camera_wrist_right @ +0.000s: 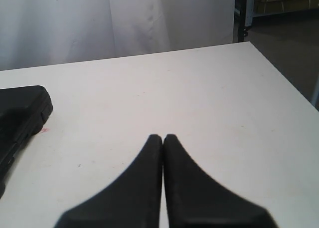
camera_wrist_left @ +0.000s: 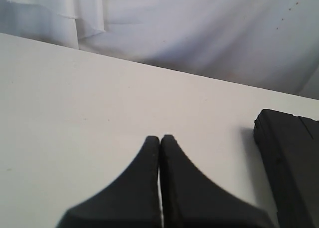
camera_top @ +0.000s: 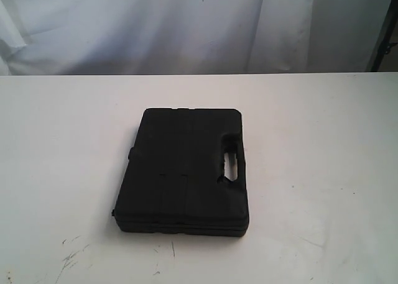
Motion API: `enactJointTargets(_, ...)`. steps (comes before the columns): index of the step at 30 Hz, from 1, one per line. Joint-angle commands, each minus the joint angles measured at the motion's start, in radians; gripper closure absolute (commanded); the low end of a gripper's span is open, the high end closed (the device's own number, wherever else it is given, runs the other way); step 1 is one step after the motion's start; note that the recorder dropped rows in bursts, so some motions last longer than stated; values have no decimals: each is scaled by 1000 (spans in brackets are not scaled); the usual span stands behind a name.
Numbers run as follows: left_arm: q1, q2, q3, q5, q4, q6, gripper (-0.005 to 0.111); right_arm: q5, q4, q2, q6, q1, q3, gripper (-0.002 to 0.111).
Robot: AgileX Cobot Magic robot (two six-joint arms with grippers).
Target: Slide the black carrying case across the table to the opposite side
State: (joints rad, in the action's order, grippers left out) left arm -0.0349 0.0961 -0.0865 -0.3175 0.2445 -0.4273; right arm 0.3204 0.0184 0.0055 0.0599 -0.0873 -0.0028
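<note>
The flat black case (camera_top: pixel 184 170) lies in the middle of the white table (camera_top: pixel 323 141), its oval handle slot (camera_top: pixel 232 163) facing right. Neither arm shows in the exterior view. In the left wrist view my left gripper (camera_wrist_left: pixel 160 137) is shut on nothing above bare table, and a corner of the case (camera_wrist_left: pixel 289 153) sits off to one side, apart from it. My right gripper (camera_wrist_right: pixel 163 136) is also shut and empty over bare tabletop, with the case's corner (camera_wrist_right: pixel 22 111) at the frame edge, well away from the fingertips.
A white curtain (camera_top: pixel 186 23) hangs behind the table's far edge. Dark scuff marks (camera_top: pixel 71 253) mark the near left of the tabletop. In the right wrist view the table's corner (camera_wrist_right: pixel 249 44) ends near a dark floor and shelving (camera_wrist_right: pixel 284 3).
</note>
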Motion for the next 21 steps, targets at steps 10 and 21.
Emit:
enactJointTargets(10, 1, -96, 86, 4, -294, 474, 107, -11, 4, -6, 0, 0, 3, 108)
enactJointTargets(21, 1, -96, 86, 4, -250, 452, 107, -11, 4, -6, 0, 0, 3, 108)
